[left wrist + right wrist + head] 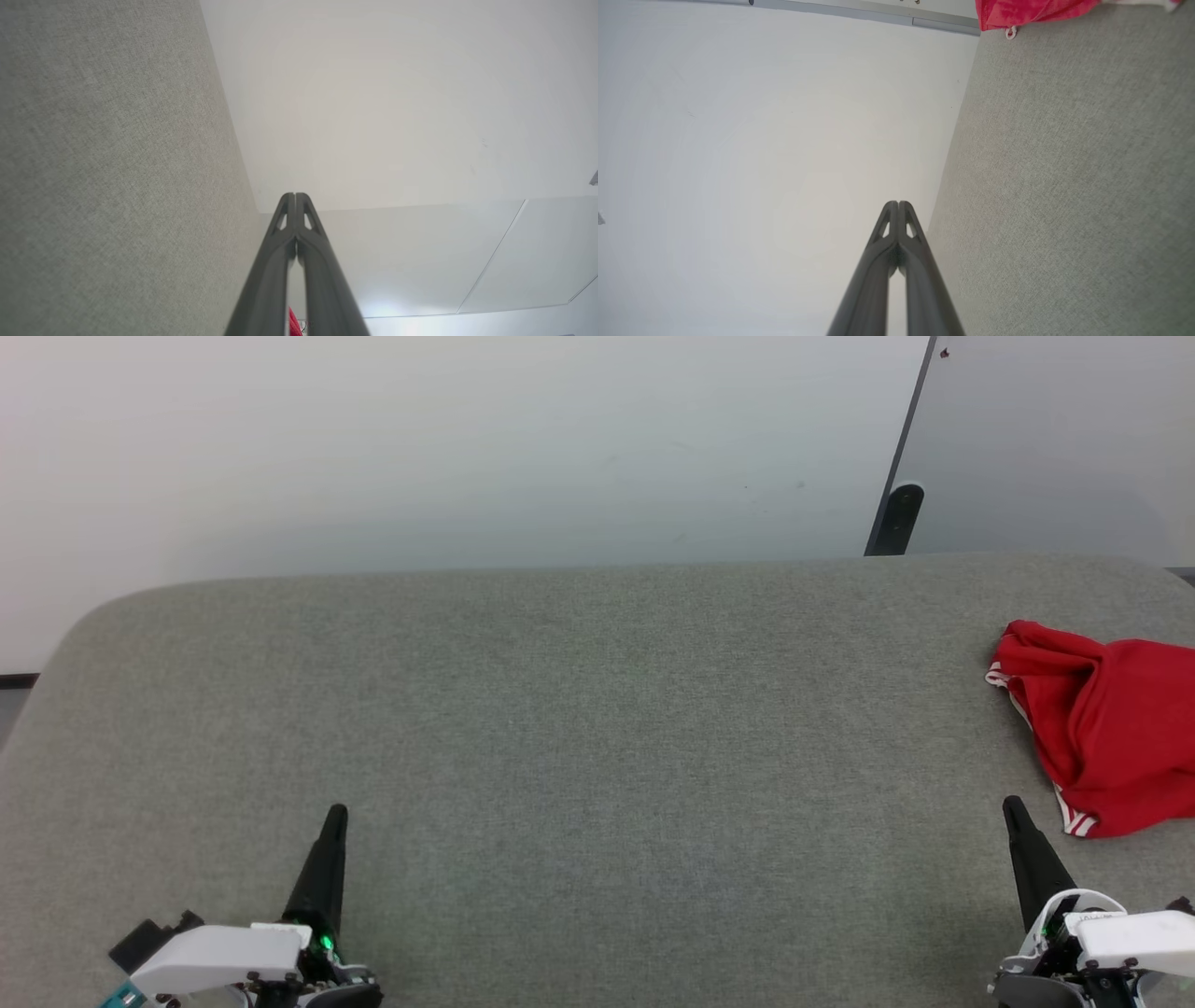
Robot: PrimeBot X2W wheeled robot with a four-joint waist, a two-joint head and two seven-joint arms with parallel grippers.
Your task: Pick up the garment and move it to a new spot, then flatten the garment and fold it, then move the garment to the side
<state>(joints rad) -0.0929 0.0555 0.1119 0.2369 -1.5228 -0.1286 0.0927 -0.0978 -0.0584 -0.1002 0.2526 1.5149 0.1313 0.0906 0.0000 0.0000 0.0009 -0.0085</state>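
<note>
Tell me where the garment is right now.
In the head view the garment lies crumpled on the grey padded surface at the far right edge, just ahead and right of the right arm's fingers and apart from them.

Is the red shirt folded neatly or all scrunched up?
Scrunched up: the garment lies in a rumpled heap with deep creases on the grey surface.

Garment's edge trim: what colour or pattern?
Red-and-white striped trim on the red garment; the head view shows it best.

The grey fabric surface (579,709) bears the crumpled garment (1111,728) at its right edge.
</note>
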